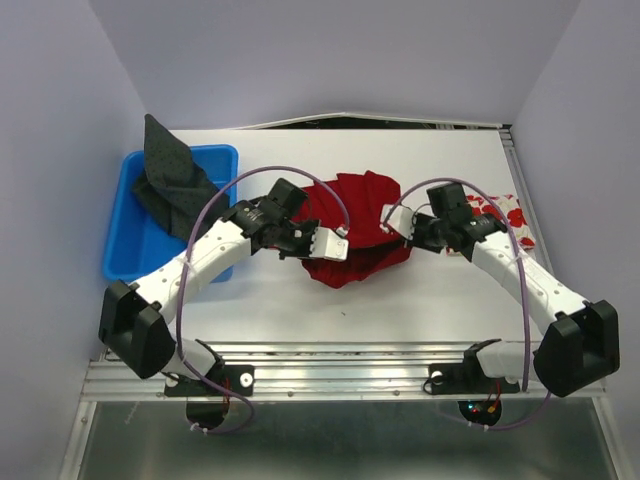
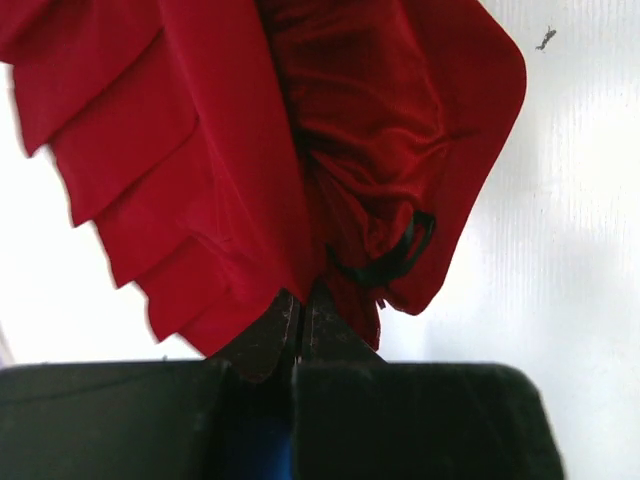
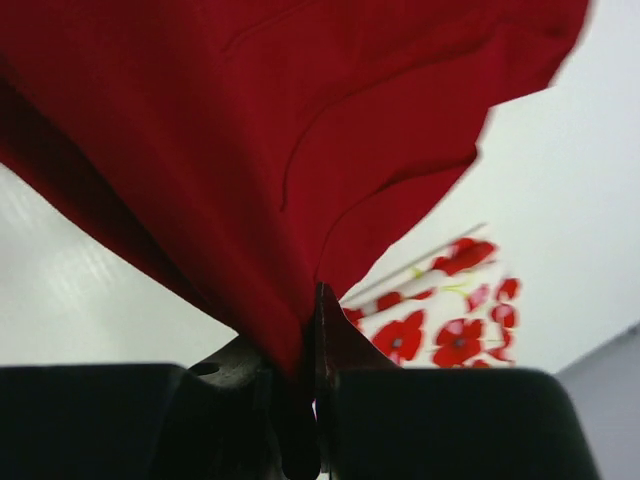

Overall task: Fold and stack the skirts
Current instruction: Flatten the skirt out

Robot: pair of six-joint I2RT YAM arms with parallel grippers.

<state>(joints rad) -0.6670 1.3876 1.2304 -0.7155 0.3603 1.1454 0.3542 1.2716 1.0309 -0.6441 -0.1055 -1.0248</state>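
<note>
The left tool (image 2: 300, 312) and right tool (image 3: 311, 322) are each clamping the deep-red pleated skirt (image 1: 356, 222) on the counter (image 1: 400, 300), folding likely just beginning, the flower-print skirt (image 1: 506, 212) and the dark grey skirt (image 1: 170, 180) over the blue bin (image 1: 125, 255) lying unstacked.

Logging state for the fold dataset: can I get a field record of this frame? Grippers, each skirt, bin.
left gripper: shut on red pleated skirt, near its left side
right gripper: shut on red pleated skirt, right side
red pleated skirt: bunched mid-table, unfolded
floral skirt: at table's right edge, partly hidden by right arm
dark grey skirt: in blue bin, spilling over its far rim
stack: not started
</note>
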